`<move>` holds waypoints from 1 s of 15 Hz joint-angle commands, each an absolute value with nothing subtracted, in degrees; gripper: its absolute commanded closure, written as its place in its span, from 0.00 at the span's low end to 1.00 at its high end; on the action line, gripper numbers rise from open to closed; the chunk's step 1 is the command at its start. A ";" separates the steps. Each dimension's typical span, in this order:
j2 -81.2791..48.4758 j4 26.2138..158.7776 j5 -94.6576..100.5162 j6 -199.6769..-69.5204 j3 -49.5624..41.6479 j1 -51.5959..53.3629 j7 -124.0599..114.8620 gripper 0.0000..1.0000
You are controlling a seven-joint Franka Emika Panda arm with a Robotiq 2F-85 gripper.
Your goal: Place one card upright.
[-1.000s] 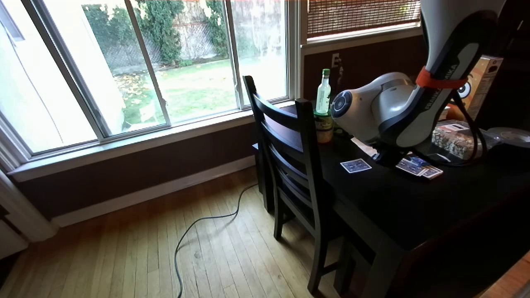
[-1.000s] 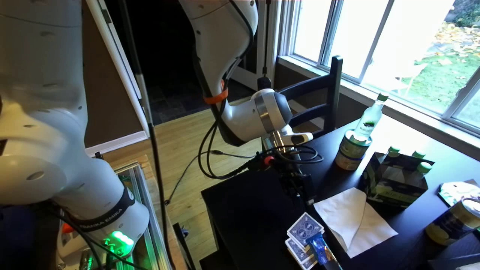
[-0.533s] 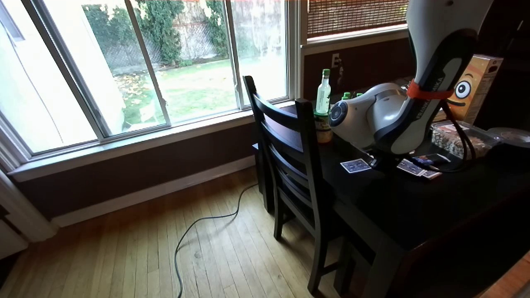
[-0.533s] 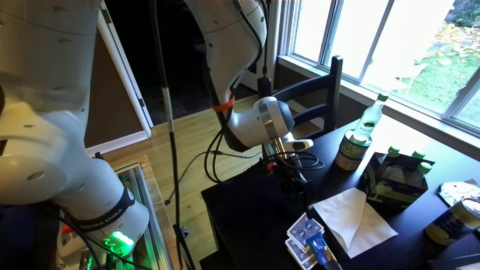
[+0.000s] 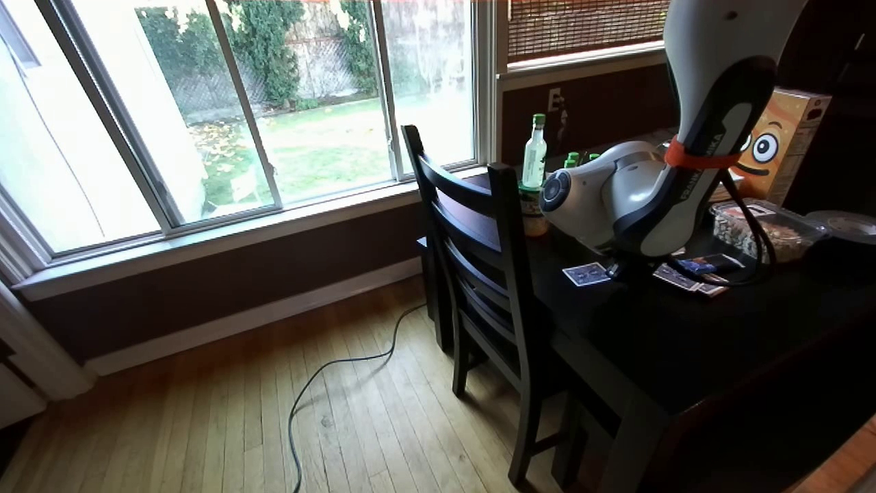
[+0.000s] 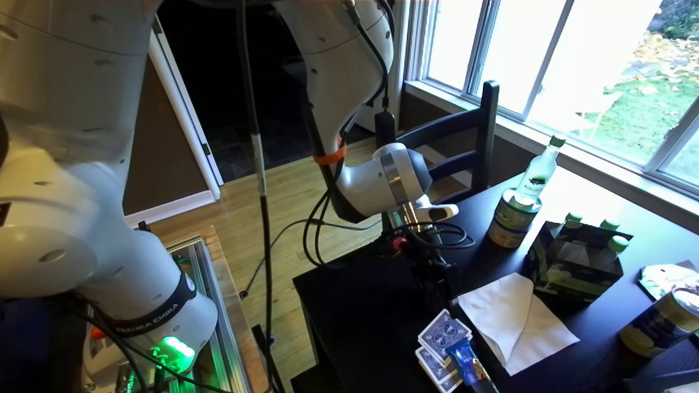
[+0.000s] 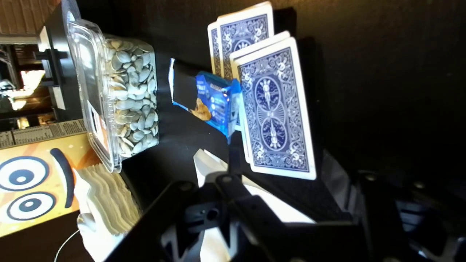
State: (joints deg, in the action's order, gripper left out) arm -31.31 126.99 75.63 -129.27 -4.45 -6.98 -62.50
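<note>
Blue-backed cards lie flat and overlapping on the dark table (image 6: 371, 311). The front ones (image 7: 273, 105) fill the middle of the wrist view, with further cards (image 7: 251, 31) behind. They also show in both exterior views (image 5: 674, 276) (image 6: 445, 333). A separate card (image 5: 585, 274) lies flat nearer the chair, its right edge behind my gripper. It does not show in the other views. My gripper (image 7: 282, 163) is open and empty, its fingers spread either side of the front cards' near end. It is low over the table, between the separate card and the pile (image 5: 618, 270) (image 6: 451, 301).
A blue wrapper (image 7: 214, 98) touches the cards. A folded white paper (image 6: 494, 308) lies beside the gripper. A bottle (image 6: 538, 174) stands on a can (image 6: 508, 226) near a bottle carrier (image 6: 579, 267). A seed container (image 7: 134, 102) and cartoon box (image 5: 780, 147) stand farther along. A chair (image 5: 506, 226) faces the table.
The arm has swung towards the chair side and lowered slightly. The gripper now covers the separate card's right edge. The cards have not visibly moved.
</note>
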 commanded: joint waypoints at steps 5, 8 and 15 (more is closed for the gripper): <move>-32.81 125.81 77.66 -129.87 -5.23 -6.18 -64.12 0.66; -32.71 125.94 77.82 -129.84 -5.23 -6.10 -64.20 0.74; -32.82 125.88 78.14 -130.41 -5.28 -6.23 -64.10 0.77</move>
State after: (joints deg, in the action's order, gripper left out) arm -31.65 126.78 75.69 -129.27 -4.45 -6.70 -62.51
